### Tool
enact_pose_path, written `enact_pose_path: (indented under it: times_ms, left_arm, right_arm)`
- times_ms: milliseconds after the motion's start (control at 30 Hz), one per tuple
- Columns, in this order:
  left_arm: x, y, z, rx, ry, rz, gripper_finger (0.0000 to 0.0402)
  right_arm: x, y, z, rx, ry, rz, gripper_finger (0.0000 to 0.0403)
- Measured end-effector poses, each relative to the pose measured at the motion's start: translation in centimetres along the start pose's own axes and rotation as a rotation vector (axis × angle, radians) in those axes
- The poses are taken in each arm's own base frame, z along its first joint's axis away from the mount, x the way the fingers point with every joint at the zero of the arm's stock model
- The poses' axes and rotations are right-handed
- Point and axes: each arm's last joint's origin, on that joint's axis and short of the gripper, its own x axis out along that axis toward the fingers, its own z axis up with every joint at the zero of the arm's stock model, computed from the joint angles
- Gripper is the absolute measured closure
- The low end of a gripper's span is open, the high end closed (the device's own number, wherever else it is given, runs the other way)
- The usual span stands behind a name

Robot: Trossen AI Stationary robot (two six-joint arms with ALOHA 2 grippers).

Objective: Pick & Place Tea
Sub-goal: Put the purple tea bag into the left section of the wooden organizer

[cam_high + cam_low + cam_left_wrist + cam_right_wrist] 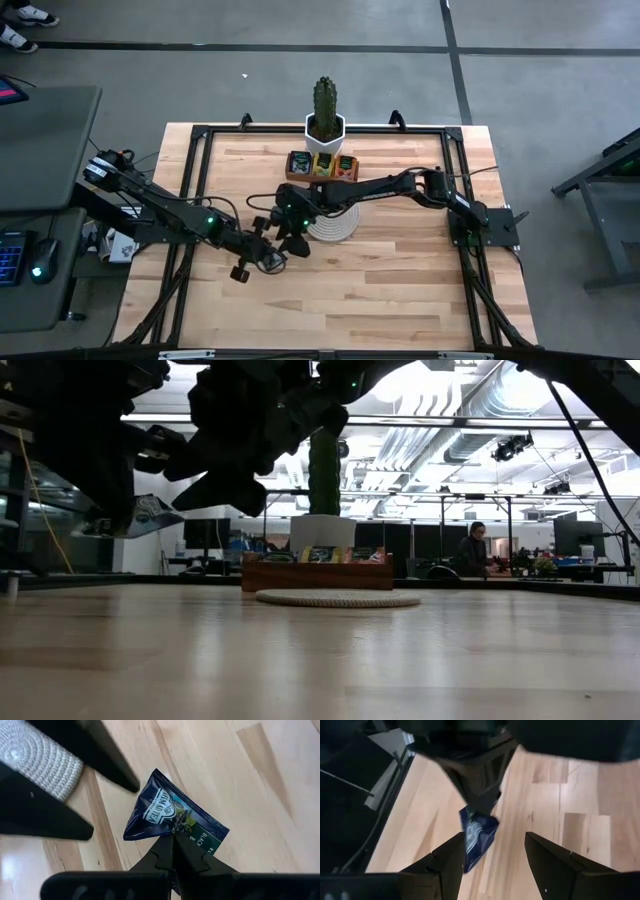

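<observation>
A dark blue tea sachet [160, 805] hangs in the air with my left gripper [172, 834] shut on it. The low view shows it [152, 515] well above the tabletop. My right gripper [495, 837] stands open close beside it. One finger is next to the sachet [479, 836], and I cannot tell whether it touches. From above, both grippers meet left of the round woven mat [335, 228], left gripper [270, 255] and right gripper [290, 235]. More tea sachets stand in the wooden tray [322, 166]. My left gripper pinches the sachet between its two fingertips, near one edge of the printed face [176, 824]. The fingers slant down at it. The sachet is lifted clear of the table, tilted, one corner pointing away from the fingers.
A potted cactus [325, 112] stands behind the tray at the table's far edge. A black frame [200, 140] runs around the tabletop. Bare wood lies toward the near edge [350, 300]. A person sits in the room beyond [470, 550].
</observation>
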Motion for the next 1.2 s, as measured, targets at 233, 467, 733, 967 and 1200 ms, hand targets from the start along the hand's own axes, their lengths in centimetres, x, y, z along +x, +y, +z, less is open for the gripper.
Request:
enact_pose_path:
  times_ms: [233, 467, 733, 967, 1200]
  left_arm:
    - [0.0, 0.1, 0.1, 0.005, -0.008, 0.024, 0.0401]
    - [0.0, 0.1, 0.3, 0.005, -0.028, 0.049, 0.0401]
    - [-0.9, 0.3, 1.1, 0.049, -0.003, 0.077, 0.0401]
    - [-1.0, 0.4, 0.9, 0.045, 0.022, 0.081, 0.0401]
    - [-1.0, 0.4, 0.9, 0.037, 0.027, 0.092, 0.0401]
  right_arm:
    - [0.0, -0.1, 0.4, -0.007, -0.041, 0.025, 0.0203]
    - [0.2, -0.1, 0.3, 0.011, -0.033, 0.049, 0.0203]
    - [0.9, -0.8, -0.1, 0.055, -0.026, 0.064, 0.0203]
    - [0.9, -0.8, -0.2, 0.072, -0.026, 0.063, 0.0212]
    - [1.0, -0.7, -0.2, 0.096, -0.019, 0.07, 0.027]
